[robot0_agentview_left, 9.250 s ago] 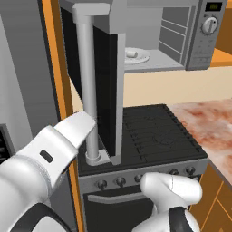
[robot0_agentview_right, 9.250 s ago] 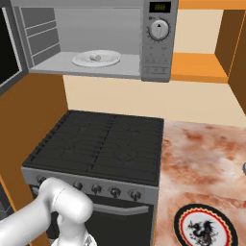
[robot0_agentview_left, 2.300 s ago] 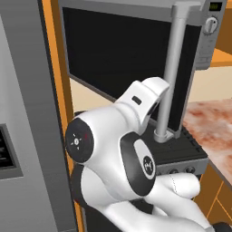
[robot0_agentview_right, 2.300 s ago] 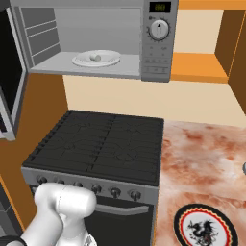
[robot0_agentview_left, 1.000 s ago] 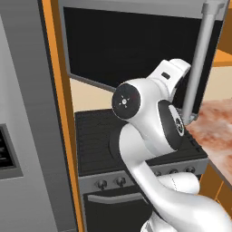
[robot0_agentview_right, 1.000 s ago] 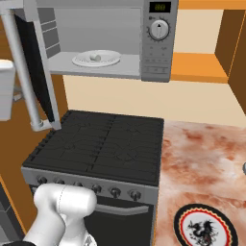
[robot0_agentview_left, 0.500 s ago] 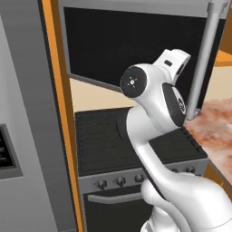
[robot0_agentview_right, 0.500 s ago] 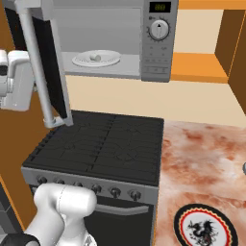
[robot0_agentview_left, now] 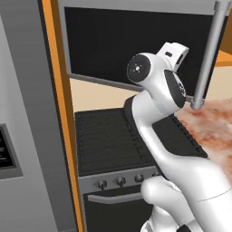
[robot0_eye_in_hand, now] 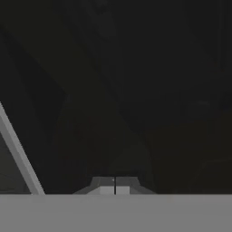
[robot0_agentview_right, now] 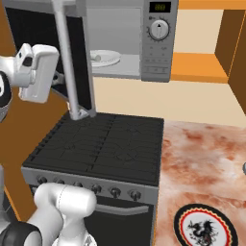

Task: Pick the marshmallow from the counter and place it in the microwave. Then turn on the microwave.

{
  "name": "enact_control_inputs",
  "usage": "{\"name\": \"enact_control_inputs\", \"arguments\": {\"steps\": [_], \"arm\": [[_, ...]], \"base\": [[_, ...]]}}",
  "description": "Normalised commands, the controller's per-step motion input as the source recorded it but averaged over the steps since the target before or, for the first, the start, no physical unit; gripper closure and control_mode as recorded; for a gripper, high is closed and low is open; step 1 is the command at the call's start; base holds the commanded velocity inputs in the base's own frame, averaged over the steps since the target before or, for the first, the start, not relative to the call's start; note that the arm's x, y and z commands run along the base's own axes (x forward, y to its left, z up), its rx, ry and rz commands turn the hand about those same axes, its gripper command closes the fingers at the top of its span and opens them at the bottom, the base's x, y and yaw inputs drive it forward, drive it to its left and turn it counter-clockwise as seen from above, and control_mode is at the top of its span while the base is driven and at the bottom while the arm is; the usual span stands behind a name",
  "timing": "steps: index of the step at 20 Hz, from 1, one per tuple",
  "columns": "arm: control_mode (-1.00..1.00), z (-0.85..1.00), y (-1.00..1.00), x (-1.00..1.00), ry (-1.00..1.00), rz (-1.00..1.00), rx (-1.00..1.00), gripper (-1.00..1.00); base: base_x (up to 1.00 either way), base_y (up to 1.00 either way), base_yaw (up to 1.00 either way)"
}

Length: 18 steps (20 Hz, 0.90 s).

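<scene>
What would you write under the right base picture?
Robot hand pressed against the half-shut microwave door, plate inside, above the black stove.

The white arm rises from the base, bends at a dark-capped elbow joint and reaches up and forward, its hand held high and roughly level. In the hand view the gripper has both fingertips pressed together, apparently holding nothing, though that view is very dark

The silver microwave stands half open; the small off-white marshmallow lies inside. The mottled reddish counter lies below right.
</scene>
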Motion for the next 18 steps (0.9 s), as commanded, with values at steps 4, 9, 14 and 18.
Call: {"name": "enact_control_inputs", "arguments": {"steps": [4,9,14,18], "arm": [[-1.0,0.0,-0.22,0.57,0.01,0.02,0.0,1.0],[-1.0,0.0,-0.15,0.51,0.0,0.06,-0.01,1.0],[-1.0,0.01,-0.11,0.42,0.0,0.06,-0.01,1.0],[-1.0,0.05,-0.07,0.39,0.0,0.06,0.0,1.0]], "base": [[0.0,0.0,0.0],[0.0,0.0,0.0],[0.0,0.0,0.0],[0.0,0.0,0.0]]}}
